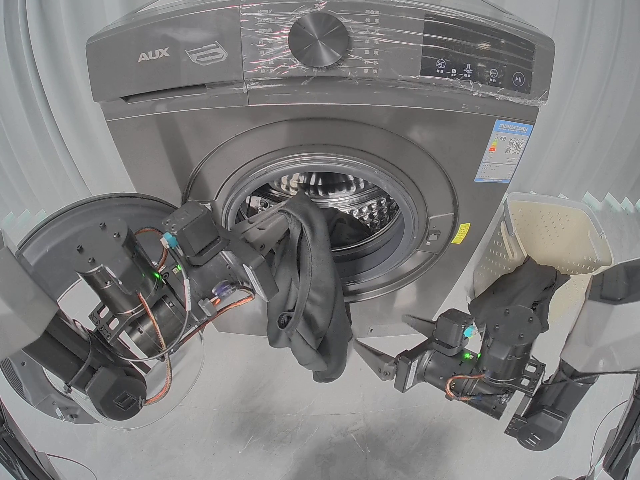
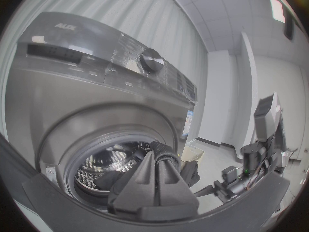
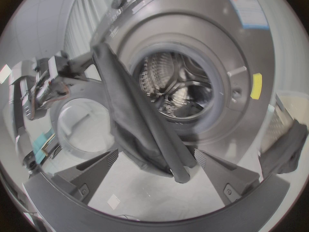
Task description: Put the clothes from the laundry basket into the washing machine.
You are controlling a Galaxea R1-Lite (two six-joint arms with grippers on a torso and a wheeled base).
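Our left gripper (image 1: 287, 220) pinched a dark garment (image 1: 308, 295) at the mouth of the washing machine (image 1: 167, 128), and the cloth hung down below its fingers. Our right gripper (image 1: 381, 333) stood spread beside the hanging end. Behind it, the laundry basket (image 1: 567, 235) held another dark piece (image 1: 527, 285).

dark garment (image 1: 308, 295) hanging before open washing machine (image 1: 167, 131)

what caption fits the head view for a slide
Left gripper holds a dark garment at the washing machine mouth; right gripper open below.
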